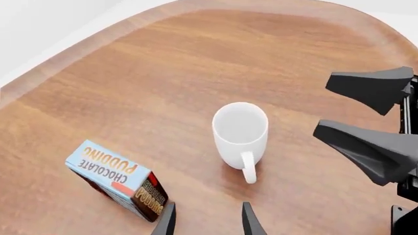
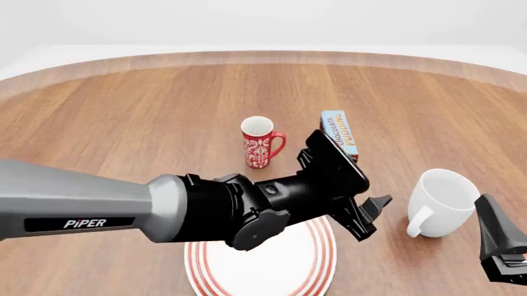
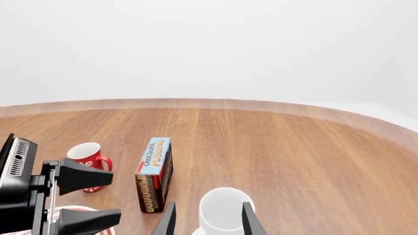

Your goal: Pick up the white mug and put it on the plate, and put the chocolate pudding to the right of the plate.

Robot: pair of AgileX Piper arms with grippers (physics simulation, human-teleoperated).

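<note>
- The right gripper [image 3: 207, 220] hangs released, empty, just near of the white mug [image 2: 443, 202]; in its wrist view the two fingertips straddle the mug's near wall without touching it, as far as that low angle lets me judge.
- The left gripper [image 2: 369, 216] is also spread and empty, reaching across over the plate [image 2: 260, 271] toward the mug; its fingers [image 1: 168, 220] show wide apart in its own wrist view.
- The white mug stands upright on the table [image 2: 123, 117] at the near right, well right of the plate, its loop handle turned to the near left.
- Handling, as I judge it: a stiff, glazed ceramic body, smooth and likely slippery, with some weight and liable to chip if dropped. The wide wall may overfill the jaws, so a pinch across the rim, one finger inside and one outside, or on the handle, looks safer.
- The chocolate pudding [image 2: 339, 134] lies on a long edge farther back, between the red mug [image 2: 259, 142] on its left and the white mug nearer on its right. It is beyond the plate, not yet to its right.
- The carton is probably light, with flat card faces that give a little; gripping across its thin width should hold well.
- The plate lies flat at the near centre, only its far part hidden by the left arm.
</note>
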